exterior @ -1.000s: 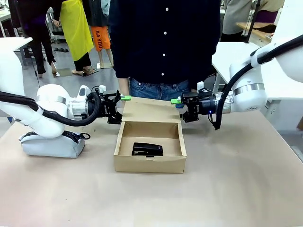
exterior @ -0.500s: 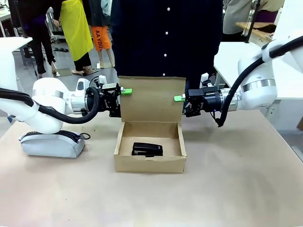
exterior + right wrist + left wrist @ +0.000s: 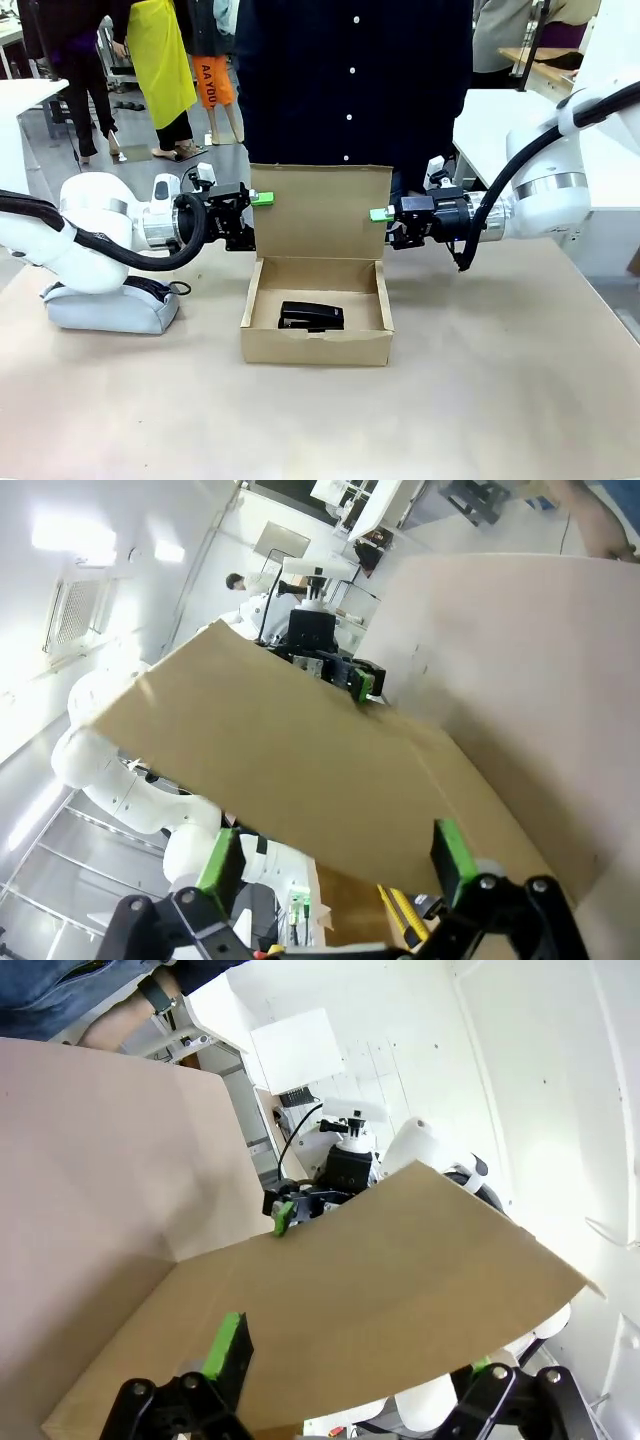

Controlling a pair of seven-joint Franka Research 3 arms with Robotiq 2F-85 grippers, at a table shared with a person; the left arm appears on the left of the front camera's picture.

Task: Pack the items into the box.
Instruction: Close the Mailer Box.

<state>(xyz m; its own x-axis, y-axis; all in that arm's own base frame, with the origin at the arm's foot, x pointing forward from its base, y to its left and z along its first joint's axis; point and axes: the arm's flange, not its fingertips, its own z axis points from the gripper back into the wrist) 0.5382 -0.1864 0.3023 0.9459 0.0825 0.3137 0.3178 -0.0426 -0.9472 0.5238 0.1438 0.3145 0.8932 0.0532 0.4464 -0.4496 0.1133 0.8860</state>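
The brown cardboard box (image 3: 316, 345) sits at the table's middle with its lid flap (image 3: 320, 210) standing upright. A small black stapler (image 3: 311, 316) lies inside it. My left gripper (image 3: 257, 204) is at the flap's left edge and my right gripper (image 3: 380, 219) at its right edge. In the left wrist view the left gripper (image 3: 355, 1350) stands open with the flap (image 3: 400, 1280) between its fingers. The right gripper (image 3: 335, 845) straddles the flap (image 3: 290, 760) the same way. A slim yellow-and-black item (image 3: 403, 910), seemingly the utility knife, peeks out under the flap.
A light grey zippered pouch (image 3: 110, 305) lies on the table at the left, under my left arm. A person in a dark buttoned shirt (image 3: 350, 80) stands close behind the box at the far side. A white table (image 3: 490, 120) stands at the back right.
The lid flap has swung from leaning back half-raised to standing upright. Both grippers rose with its side edges and have stayed open.
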